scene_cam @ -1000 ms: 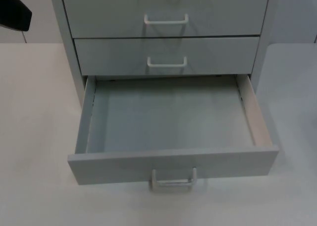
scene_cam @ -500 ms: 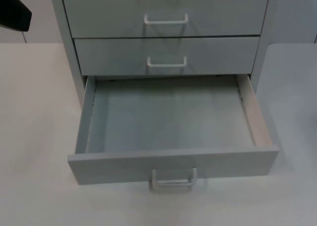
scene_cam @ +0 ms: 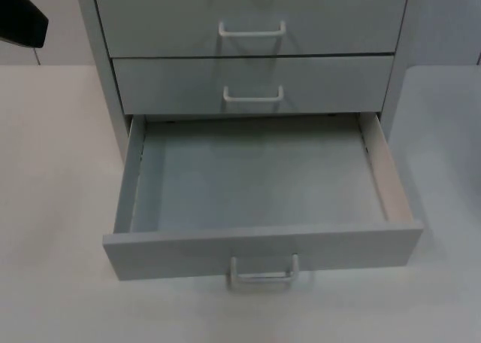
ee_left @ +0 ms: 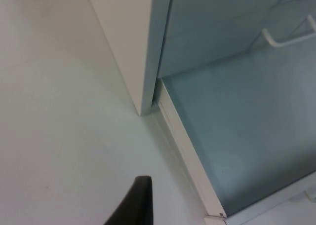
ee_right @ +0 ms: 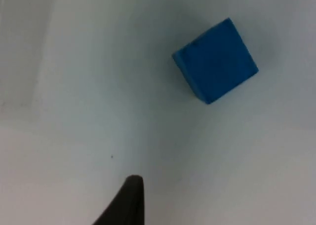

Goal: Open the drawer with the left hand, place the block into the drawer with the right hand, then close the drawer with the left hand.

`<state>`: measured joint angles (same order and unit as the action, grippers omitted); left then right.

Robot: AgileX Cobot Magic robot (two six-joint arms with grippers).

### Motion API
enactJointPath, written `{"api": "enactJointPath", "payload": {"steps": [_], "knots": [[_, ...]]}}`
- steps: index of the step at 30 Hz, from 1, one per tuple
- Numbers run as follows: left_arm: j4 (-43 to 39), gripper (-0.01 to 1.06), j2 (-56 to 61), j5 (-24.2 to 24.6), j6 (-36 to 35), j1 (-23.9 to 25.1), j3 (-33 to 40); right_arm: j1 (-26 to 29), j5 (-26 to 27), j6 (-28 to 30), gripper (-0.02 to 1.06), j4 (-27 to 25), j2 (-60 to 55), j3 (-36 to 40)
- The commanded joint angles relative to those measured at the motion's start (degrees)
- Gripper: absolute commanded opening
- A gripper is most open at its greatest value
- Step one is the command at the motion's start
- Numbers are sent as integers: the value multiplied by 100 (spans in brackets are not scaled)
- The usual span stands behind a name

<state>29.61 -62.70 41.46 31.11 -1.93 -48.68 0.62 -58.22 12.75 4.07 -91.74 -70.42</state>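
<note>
The grey cabinet (scene_cam: 248, 27) has its bottom drawer (scene_cam: 259, 181) pulled out, and the inside is bare. Its white handle (scene_cam: 263, 271) faces the table's front edge. The two upper drawers are closed. A blue block (ee_right: 216, 60) lies on the white table, apart from my right gripper (ee_right: 126, 203), which hangs above the table short of it. My left gripper (ee_left: 133, 205) hovers over the table just left of the cabinet's side wall (ee_left: 131, 47), beside the open drawer's left rim (ee_left: 185, 158). A black part of the left arm (scene_cam: 21, 18) shows at the far left.
White table top (scene_cam: 52, 207) lies open to the left of the cabinet, to its right (scene_cam: 443, 170), and in front of the drawer. The drawer front (scene_cam: 263, 249) juts out toward the table's near edge.
</note>
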Motion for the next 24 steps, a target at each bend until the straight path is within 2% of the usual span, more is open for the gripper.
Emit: {"api": "enactJointPath", "payload": {"steps": [1,5,6,9,16,24], "knots": [[-21,105,48,18,-23,-46,33,34,-224,480,105,28,-384,-411],[-32,105,48,18,-23,-46,33,34,-375,1290,105,18,-1100,-1066],[-32,105,48,18,-23,-46,33,34,-375,1290,105,18,-1100,-1066],[-43,105,48,18,-23,-46,33,34,-389,1799,105,-18,-1583,-1389],[-68,105,48,18,-49,-46,33,34,-324,2590,105,-18,-2371,-1480],[-68,105,48,18,-49,-46,33,34,100,2802,105,83,-3012,-1484]]}}
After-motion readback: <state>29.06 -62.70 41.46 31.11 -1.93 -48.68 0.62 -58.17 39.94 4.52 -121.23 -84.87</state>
